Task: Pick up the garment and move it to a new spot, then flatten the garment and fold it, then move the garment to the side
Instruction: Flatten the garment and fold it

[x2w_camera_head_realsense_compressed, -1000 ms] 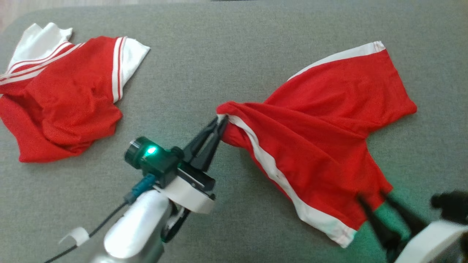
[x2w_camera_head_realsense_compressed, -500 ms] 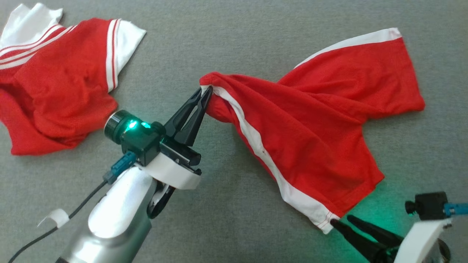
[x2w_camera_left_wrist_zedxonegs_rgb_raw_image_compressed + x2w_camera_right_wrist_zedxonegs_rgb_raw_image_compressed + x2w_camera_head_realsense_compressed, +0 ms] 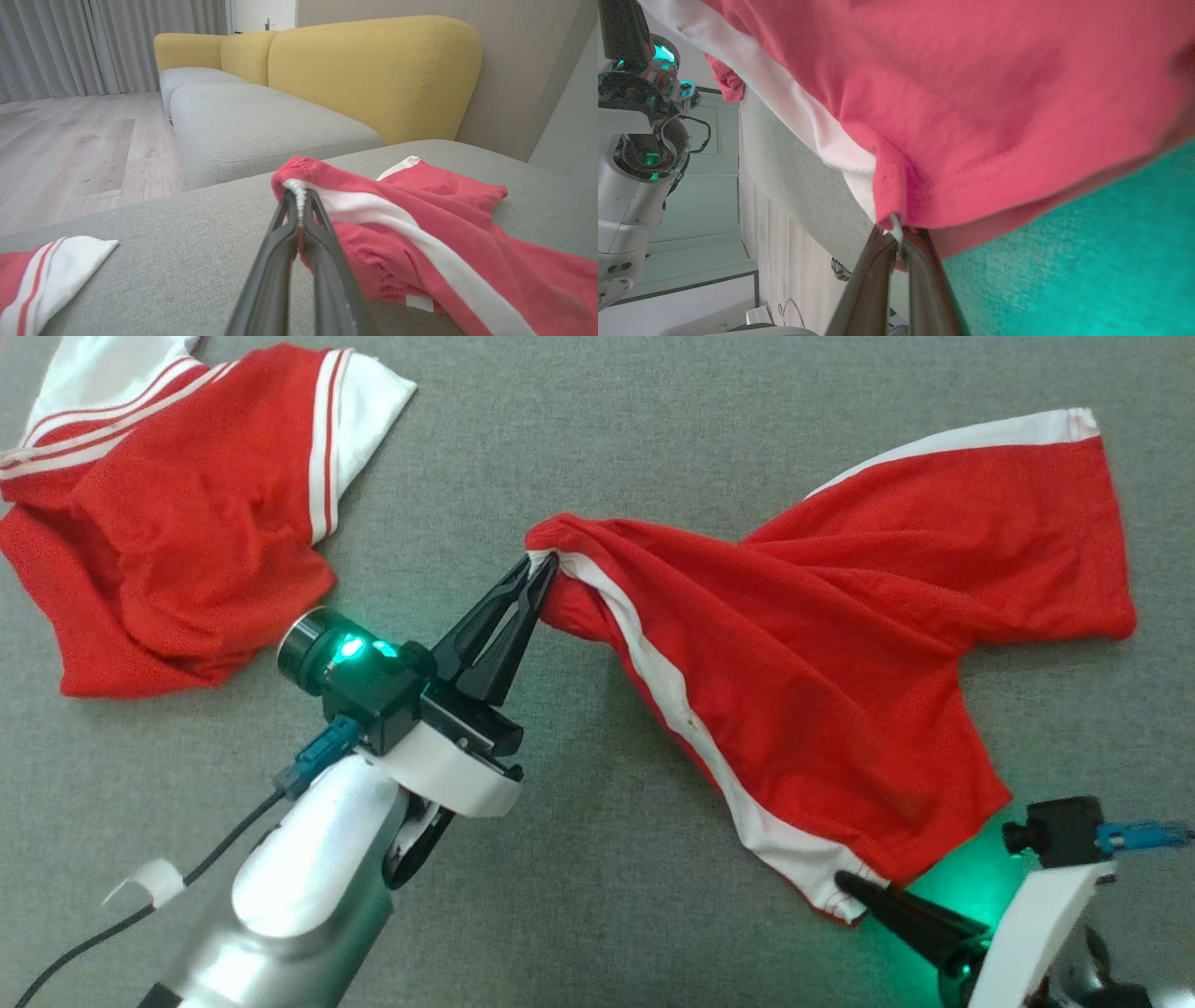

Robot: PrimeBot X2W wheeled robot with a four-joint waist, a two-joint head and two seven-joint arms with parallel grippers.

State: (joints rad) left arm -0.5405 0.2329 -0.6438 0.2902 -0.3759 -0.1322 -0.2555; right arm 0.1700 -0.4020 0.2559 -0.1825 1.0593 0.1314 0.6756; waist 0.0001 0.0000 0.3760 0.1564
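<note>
Red garment [image 3: 840, 644] (white-striped), left pincer [image 3: 542, 566], right pincer [image 3: 846, 883] gripping corners

Grey upholstered surface [image 3: 597, 448], yellow-backed sofa [image 3: 373, 74], pale wood floor [image 3: 70, 149], grey curtains [image 3: 93, 46], beige wall [image 3: 514, 70]

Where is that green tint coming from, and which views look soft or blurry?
Head view: a green light by the right hand stains the cushion beside the shorts; the rest is evenly lit and sharp. Right wrist view: the same glow turns the cushion teal, and the close fabric looks soft. Left wrist view: even light, with the left hand blurred near the lens.
</note>
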